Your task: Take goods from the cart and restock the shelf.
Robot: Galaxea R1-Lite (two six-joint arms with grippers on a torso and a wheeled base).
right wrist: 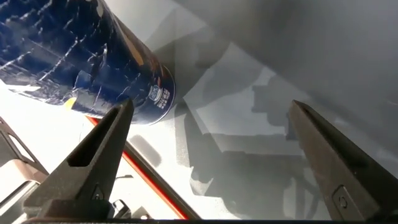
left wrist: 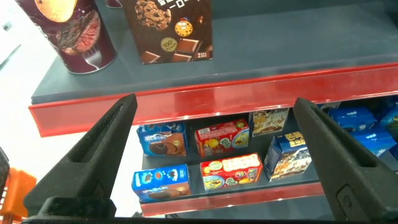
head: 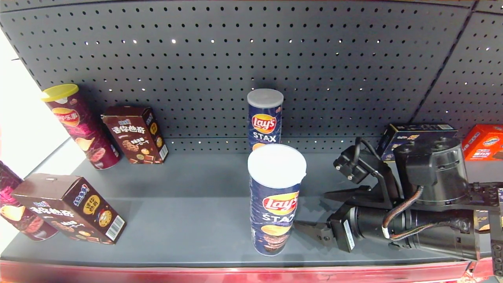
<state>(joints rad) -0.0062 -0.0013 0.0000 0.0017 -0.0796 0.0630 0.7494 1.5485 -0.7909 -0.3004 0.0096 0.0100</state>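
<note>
The right claw (head: 312, 209) lies low over the grey shelf (head: 188, 204) with its jaws spread wide and nothing between them. Two blue chip cans stand upright. The front can (head: 275, 204) is just beside the claw's fingertips and outside the gap; the wrist view shows it off one finger. The rear can (head: 265, 118) stands farther back, by the pegboard. Beyond these, well apart from the claw, are two maroon cans (head: 80, 125) (head: 19, 220) and two brown cookie boxes (head: 135, 133) (head: 70, 208). Behind the claw's arm sit one dark blue box (head: 412, 133) and one orange box (head: 483, 141). The left claw (left wrist: 214, 102) hangs before the shelf's red lip (left wrist: 74, 115), jaws also apart and empty – small snack boxes (left wrist: 221, 135) fill a lower shelf beyond it.
</note>
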